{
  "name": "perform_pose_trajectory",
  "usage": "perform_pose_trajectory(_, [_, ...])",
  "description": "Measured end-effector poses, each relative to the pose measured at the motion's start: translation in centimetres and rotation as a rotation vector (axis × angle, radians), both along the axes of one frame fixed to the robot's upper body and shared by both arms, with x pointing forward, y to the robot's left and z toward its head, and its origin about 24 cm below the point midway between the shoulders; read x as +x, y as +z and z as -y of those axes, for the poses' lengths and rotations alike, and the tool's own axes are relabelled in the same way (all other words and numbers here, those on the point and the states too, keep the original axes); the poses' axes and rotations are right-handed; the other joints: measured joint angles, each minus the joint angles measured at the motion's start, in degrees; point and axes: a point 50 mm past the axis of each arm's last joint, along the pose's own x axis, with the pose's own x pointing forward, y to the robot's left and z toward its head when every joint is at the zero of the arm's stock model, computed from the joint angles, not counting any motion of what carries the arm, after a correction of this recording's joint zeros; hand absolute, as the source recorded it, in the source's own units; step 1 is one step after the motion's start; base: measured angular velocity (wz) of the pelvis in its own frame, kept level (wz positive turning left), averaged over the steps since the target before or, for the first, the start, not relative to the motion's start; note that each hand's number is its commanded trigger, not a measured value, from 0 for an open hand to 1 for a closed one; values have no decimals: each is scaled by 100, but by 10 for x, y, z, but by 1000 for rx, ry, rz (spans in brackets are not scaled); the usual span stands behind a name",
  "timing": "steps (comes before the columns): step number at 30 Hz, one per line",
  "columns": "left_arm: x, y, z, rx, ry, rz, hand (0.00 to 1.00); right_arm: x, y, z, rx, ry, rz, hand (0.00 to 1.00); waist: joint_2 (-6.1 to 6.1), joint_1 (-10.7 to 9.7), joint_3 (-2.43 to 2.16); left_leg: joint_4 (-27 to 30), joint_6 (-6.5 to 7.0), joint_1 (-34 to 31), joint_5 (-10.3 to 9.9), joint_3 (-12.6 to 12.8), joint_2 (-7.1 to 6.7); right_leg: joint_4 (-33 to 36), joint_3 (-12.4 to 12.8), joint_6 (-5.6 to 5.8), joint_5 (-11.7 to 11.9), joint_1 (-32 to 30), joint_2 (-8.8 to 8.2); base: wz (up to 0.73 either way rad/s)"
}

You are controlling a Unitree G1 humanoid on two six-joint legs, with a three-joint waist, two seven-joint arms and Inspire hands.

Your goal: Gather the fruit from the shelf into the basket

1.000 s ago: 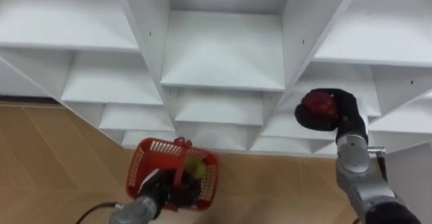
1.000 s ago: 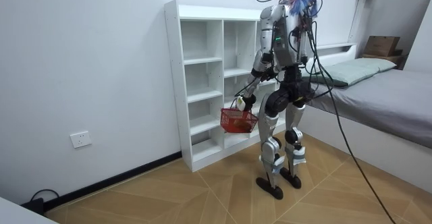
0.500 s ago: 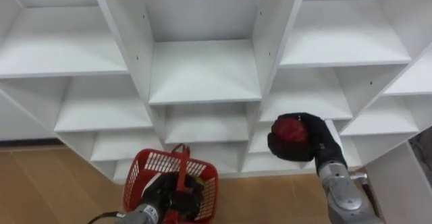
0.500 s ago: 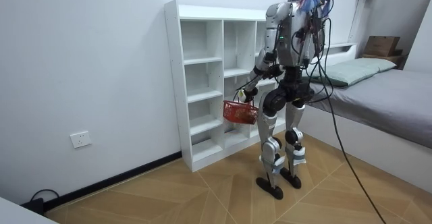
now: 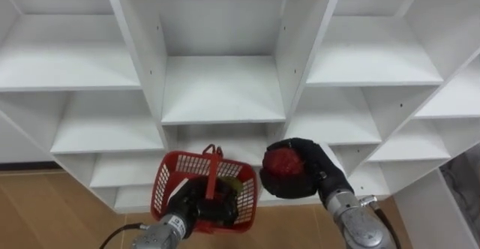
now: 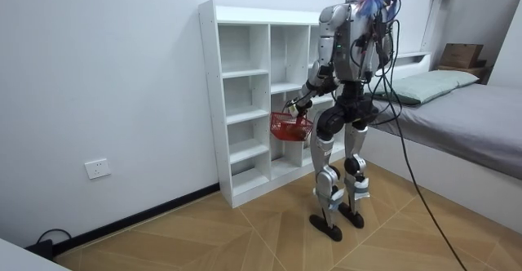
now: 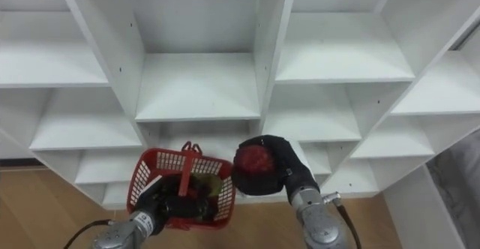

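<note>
Round red fruit (image 5: 283, 161) clamped in right hand (image 5: 313, 172) fingers, left hand (image 5: 189, 204) gripping mesh basket (image 5: 178, 166)

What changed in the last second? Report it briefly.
The right hand, shut on the red fruit, swung in from the right to just beside the rim of the red basket. The left hand lifted the basket higher. Unchanged: both grips, and the green fruit inside the basket.

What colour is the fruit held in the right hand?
Dark red; the fruit in the right hand shows best in the left eye view.
</note>
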Motion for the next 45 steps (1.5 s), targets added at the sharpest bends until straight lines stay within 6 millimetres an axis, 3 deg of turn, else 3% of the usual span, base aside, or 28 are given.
perform_pose_trajectory(4, [0, 0, 1, -3, 1, -1, 100, 0, 0, -3, 14, 12, -5, 100, 8, 5, 15, -12, -3, 11, -2, 2, 1, 0, 41, 0, 0, -1, 37, 0])
perform_pose_trajectory(12, [0, 0, 4, -13, 1, -5, 100, -3, -7, -9, 28, 23, -45, 100, 138, 25, 99, -1, -12, -77, -15, -12, 4, 20, -15, 0, 0, -80, 37, 0])
perform_pose_trajectory(29, [-1, 0, 8, -29, 1, -6, 100, -5, -20, -4, 0, -23, -104, 100, 269, 36, 76, 3, -13, -171, -15, -22, 8, 16, -12, -1, 1, -166, 37, 0])
perform_pose_trajectory(35, [1, 1, 7, -31, 4, 7, 100, -2, -25, -6, 4, -67, -115, 100, 374, 33, 35, 71, -12, -365, -13, -37, 10, 37, -28, -6, 4, -330, -2, 0])
perform_pose_trajectory(45, [0, 2, 14, -51, -35, 19, 100, 12, -20, -9, 42, -129, -86, 100, 391, 46, 52, 82, -11, -519, -11, -85, 9, 20, -161, -9, 6, -446, -16, 3])
